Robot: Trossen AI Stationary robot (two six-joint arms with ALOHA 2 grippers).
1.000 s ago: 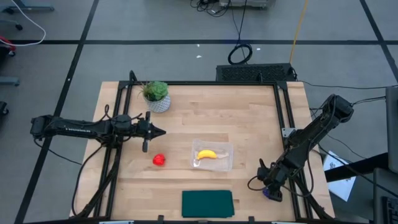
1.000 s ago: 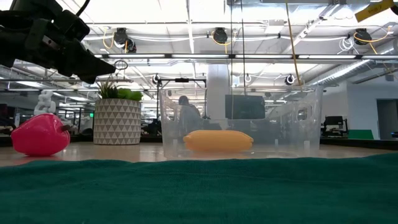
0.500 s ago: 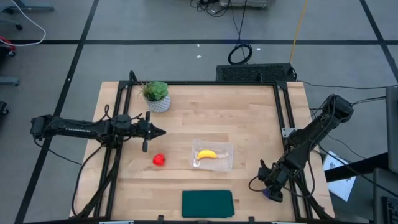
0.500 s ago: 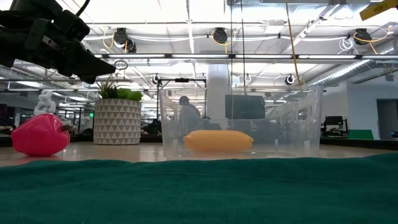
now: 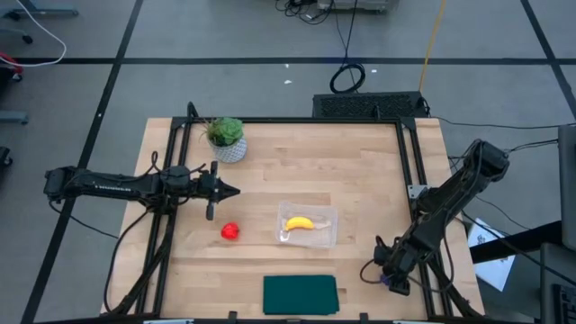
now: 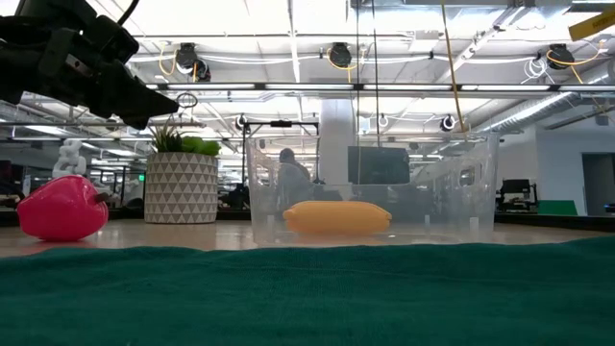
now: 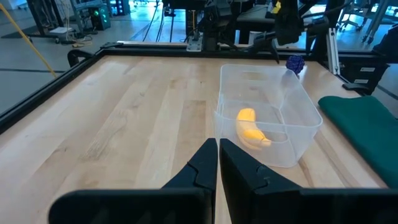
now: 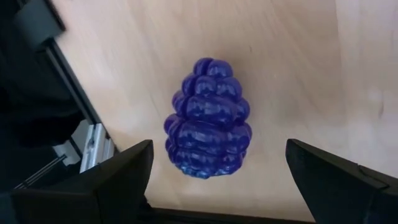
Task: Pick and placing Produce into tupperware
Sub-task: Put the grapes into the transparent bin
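Yellow banana [image 5: 299,223]; red fruit [image 5: 230,231]; grape bunch [image 8: 208,118]

No text seems legible on anything here

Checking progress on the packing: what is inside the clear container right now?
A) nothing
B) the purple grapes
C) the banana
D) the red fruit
C: the banana lies inside the container, while the red fruit and the grapes sit out on the table.
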